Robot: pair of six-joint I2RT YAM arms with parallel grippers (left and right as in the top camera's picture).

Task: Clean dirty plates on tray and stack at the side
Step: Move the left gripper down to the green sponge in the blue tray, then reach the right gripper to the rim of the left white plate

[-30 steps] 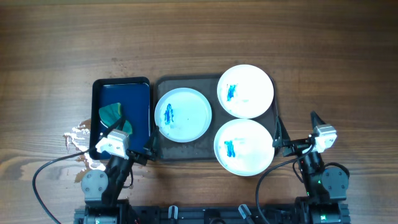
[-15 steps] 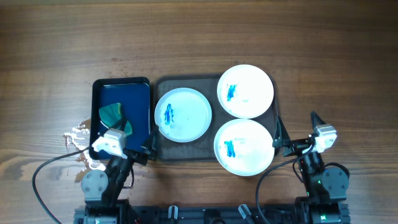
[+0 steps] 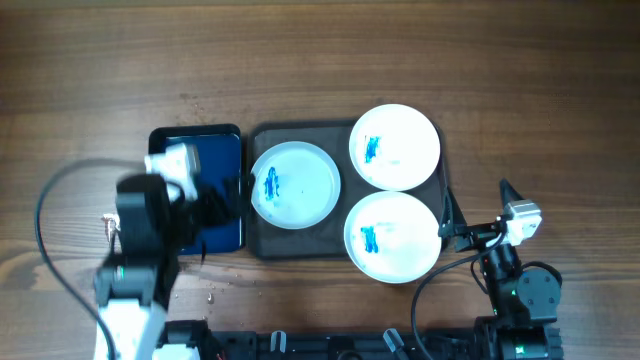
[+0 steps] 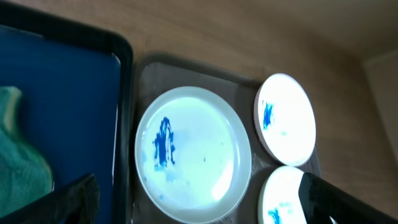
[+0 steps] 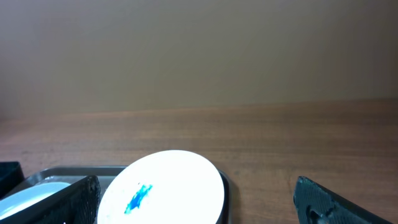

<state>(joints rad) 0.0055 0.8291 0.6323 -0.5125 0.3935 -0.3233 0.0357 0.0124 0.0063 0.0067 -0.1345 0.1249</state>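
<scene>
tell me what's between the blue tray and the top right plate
The left plate on the grey tray, plain in the overhead view.

3 plates (image 3: 295, 185) (image 3: 394, 147) (image 3: 392, 237), 1 grey tray (image 3: 270, 242), 1 blue tray (image 3: 220, 155), 1 cloth (image 4: 18, 162).

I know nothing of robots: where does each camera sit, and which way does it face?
Overhead: above the table, straight down on the grey tray, plates, left gripper and right gripper.
Left wrist: on the left gripper, looking down on the left plate; fingertips at bottom corners.
Right wrist: low on the right gripper, looking level across the table; fingertips likewise.
Shared: overhead and left wrist both show the blue tray.
</scene>
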